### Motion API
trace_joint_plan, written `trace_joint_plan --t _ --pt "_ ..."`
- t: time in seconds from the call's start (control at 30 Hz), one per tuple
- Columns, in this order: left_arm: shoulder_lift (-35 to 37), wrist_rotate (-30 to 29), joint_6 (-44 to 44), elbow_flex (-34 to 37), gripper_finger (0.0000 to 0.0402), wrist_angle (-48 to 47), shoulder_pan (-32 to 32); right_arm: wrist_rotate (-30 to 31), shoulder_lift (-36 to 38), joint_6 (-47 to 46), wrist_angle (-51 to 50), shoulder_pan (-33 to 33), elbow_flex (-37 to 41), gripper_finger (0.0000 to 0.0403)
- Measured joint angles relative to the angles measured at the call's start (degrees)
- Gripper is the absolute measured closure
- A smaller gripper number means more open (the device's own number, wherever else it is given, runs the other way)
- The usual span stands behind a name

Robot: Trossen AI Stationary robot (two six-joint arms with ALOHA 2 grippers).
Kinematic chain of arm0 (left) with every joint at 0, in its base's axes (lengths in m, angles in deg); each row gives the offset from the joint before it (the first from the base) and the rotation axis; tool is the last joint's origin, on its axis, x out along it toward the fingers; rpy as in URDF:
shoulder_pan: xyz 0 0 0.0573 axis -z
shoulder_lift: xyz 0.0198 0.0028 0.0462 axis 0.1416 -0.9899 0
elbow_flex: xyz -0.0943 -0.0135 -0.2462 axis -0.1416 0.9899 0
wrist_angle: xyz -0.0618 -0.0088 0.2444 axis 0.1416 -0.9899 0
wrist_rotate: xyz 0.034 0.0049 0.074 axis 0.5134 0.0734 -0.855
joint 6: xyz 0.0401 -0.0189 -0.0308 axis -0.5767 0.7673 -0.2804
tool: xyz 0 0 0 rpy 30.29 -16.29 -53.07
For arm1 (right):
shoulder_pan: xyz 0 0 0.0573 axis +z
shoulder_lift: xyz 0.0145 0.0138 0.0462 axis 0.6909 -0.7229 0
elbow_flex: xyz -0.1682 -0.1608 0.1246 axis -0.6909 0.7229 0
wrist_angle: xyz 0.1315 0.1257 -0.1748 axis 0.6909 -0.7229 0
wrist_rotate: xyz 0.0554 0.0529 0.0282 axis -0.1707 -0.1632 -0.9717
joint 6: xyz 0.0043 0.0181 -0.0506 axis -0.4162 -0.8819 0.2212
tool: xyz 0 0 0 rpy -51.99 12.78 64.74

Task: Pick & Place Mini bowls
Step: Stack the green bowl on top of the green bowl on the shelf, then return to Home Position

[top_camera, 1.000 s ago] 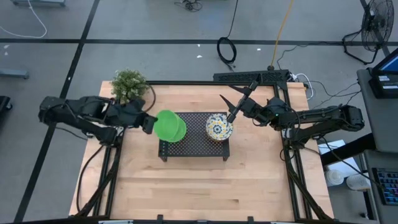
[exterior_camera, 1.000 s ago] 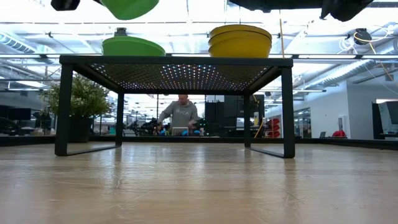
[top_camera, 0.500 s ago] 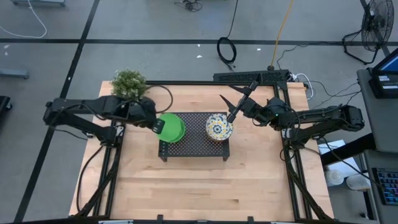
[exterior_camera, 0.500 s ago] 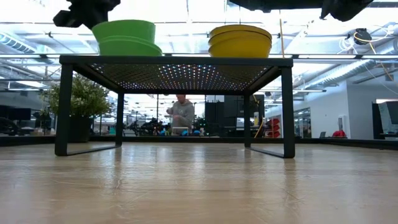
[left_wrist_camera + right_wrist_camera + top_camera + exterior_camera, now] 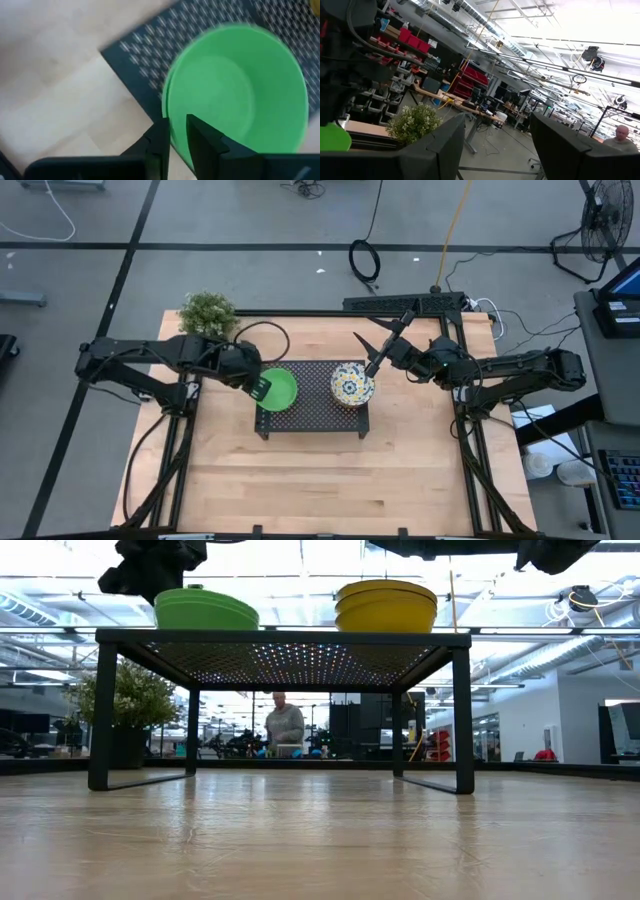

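- The desk (image 5: 300, 480) carries a black perforated rack (image 5: 312, 416) at its middle.
- A potted plant (image 5: 207, 313) sits at the far left corner.
- Green bowls (image 5: 277, 389) are stacked on the rack's left end, the left gripper (image 5: 177, 131) opening around the top bowl's rim.
- Patterned bowls (image 5: 352, 383) sit on the right end; the right gripper (image 5: 379, 342) hovers just beside them, jaws spread.

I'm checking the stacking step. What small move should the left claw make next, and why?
Probably keep opening and let go. The left claw is opening around the rim of the green bowl, which sits level on the black rack, apparently nested in another green one. The right claw waits open beyond the patterned bowl.
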Motion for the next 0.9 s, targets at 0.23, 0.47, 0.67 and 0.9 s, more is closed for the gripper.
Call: trace_joint_plan --t 0.23,0.47,0.67,0.9 --pt "5.2 5.6 -1.0 0.0 0.0328 5.0 -0.6 0.0 0.0 0.0 0.0 0.0 0.0 0.0188" --pt "15.4 2.0 -23.7 0.0 0.0328 22.0 5.1 0.0 0.0 0.0 -0.1 0.0 0.0 0.0188" --pt "22.9 -16.8 -38.2 9.9 0.0328 30.0 17.0 0.1 0.0 0.0 -1.2 0.0 0.0 0.0188" --pt "37.3 -20.2 -33.9 42.1 0.0328 52.2 19.9 -8.3 0.3 -7.7 -6.3 -0.2 -0.1 0.0188"
